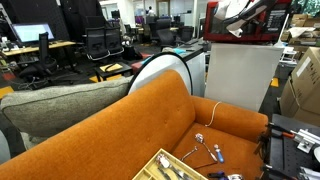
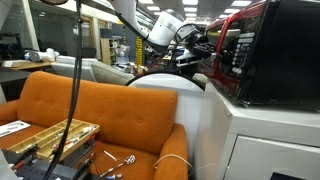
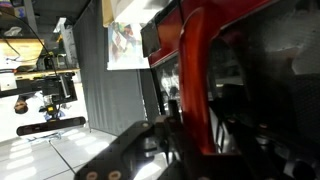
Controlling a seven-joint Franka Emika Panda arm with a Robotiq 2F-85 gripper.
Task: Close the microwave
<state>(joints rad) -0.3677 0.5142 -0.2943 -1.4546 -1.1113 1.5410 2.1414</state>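
- Gripper [image 2: 196, 52] close beside the red microwave [image 2: 268, 55] atop a white cabinet [image 2: 262, 140]; its fingers are partly closed
- The door [image 3: 196, 80] is likely light, rigid and hinged: push its free edge

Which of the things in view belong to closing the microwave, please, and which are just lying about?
Belonging to the job:
microwave
claw

Just lying about:
orange sofa
wooden tray
white cabinet
cardboard boxes
office chairs
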